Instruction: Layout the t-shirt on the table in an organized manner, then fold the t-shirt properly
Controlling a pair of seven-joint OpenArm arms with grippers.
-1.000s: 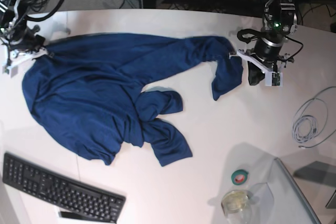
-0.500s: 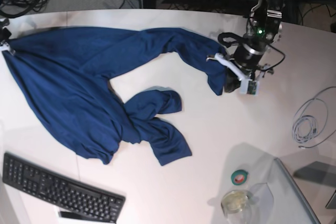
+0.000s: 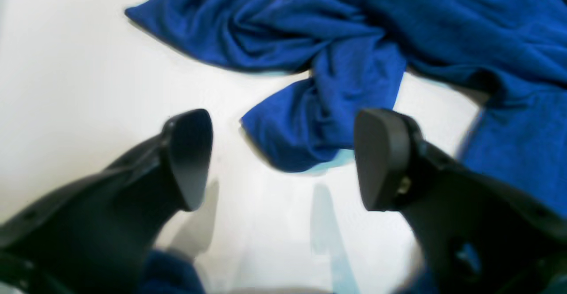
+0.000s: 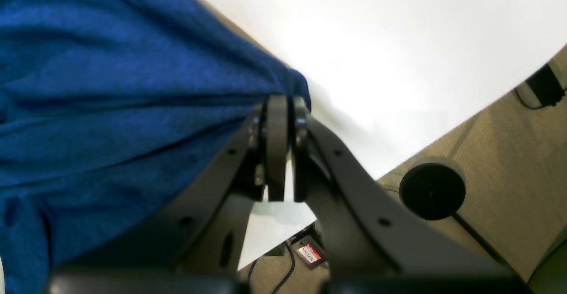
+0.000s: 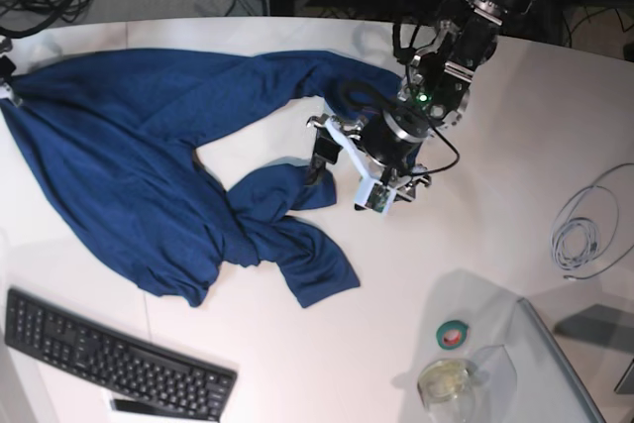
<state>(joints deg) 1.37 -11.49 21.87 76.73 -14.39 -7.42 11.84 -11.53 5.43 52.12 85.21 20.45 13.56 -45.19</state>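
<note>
While the t-shirt (image 5: 149,165) lies bunched and twisted on the bench (image 5: 436,255), you are only at spreading it; your right hand (image 4: 279,103) pinches one edge, your left hand (image 3: 283,156) hangs wide and empty; next, grab the twisted lump.

Soft matt knit-cloth t-shirt (image 5: 119,156), smooth glossy white table (image 5: 446,255), matt black plastic keyboard (image 5: 109,356)

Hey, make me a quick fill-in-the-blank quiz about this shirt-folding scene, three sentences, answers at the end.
1. The right gripper is shut on a corner of the ____.
2. The left gripper hovers over the table with its jaws ____.
3. Near the table's front corner lies a black ____.

Missing words: t-shirt; open; keyboard.
</note>
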